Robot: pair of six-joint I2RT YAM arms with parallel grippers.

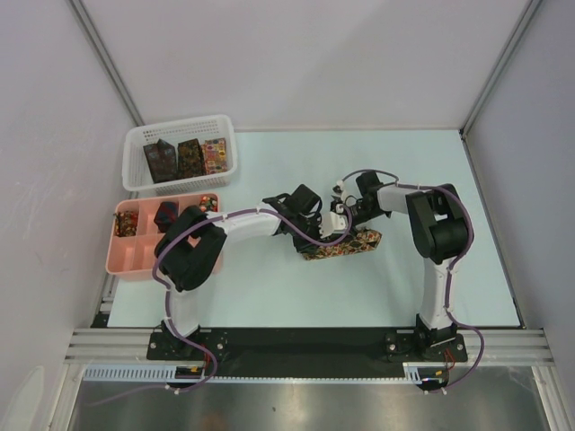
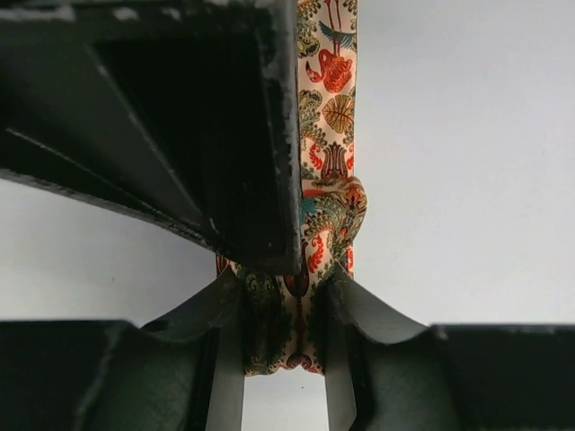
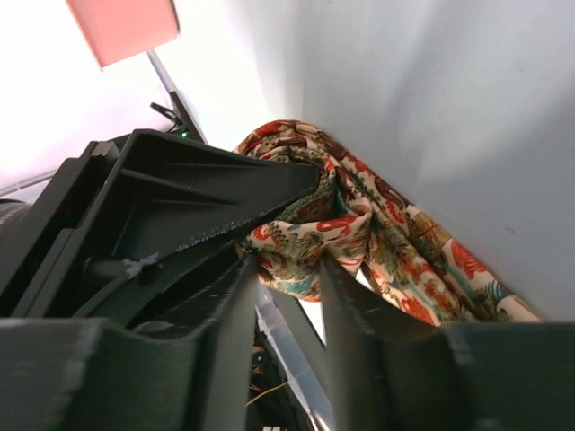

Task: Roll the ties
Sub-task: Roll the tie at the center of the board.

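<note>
We see the tie [image 1: 346,244], patterned in red, green and cream, lying on the table [image 1: 269,162] near its middle, between the two arms' wrists, as a short dark band running left to right. In the left wrist view the tie [image 2: 328,135] runs as a flat strip straight away from the left fingers [image 2: 337,377], which are slightly open around it, and a small twisted fold sits partway along the strip. In the right wrist view the right fingers [image 3: 346,332] are closed on a bunched, crumpled part of the tie [image 3: 359,224], and the rest trails off to the right along the table. The two wrists meet just above the tie, nearly touching. At the table's far left stands a white basket [image 1: 180,126] with three ties [image 1: 189,157] upright inside it. Just in front of it is a pink tray [image 1: 121,265] holding rolled ties [image 1: 166,214] in its far compartments.
</note>
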